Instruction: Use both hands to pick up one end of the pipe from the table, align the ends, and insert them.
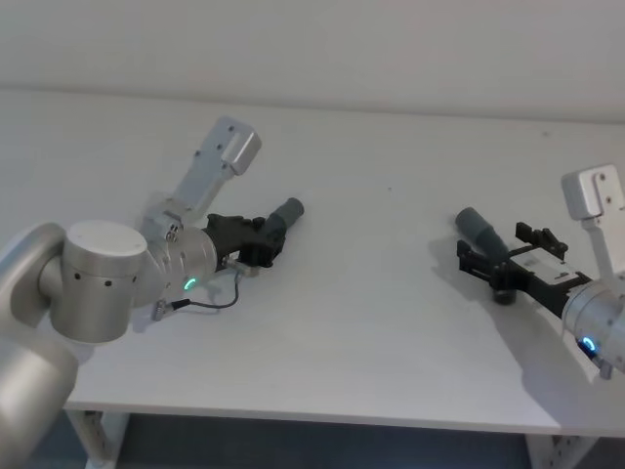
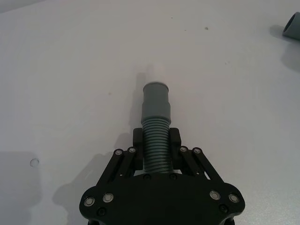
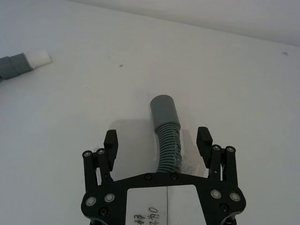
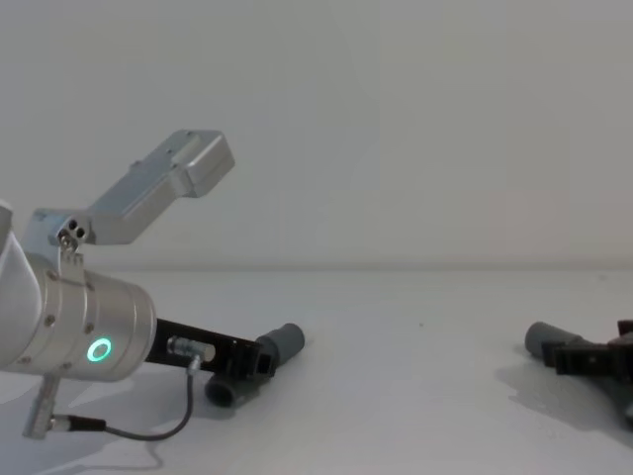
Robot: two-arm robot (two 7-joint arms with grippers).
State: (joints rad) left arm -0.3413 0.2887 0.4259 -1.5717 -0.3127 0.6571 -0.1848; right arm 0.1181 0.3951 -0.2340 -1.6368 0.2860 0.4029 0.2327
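Bare lab setting: plain white table [image 1: 381, 332], blank pale wall [image 1: 312, 39]

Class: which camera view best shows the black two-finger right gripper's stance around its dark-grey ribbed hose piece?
The right wrist view: the black two-finger right gripper is open, its fingers flanking the dark-grey ribbed hose piece without touching. The head view shows both small, from above; the chest view, side-on at its right edge.

Lighting: bright, diffuse, overhead; soft grey shadows on table [image 1: 371, 332] under left gripper [image 1: 258, 242], right gripper [image 1: 496, 246], pipe [image 2: 155, 117]; green ring light [image 4: 99, 350] glowing.
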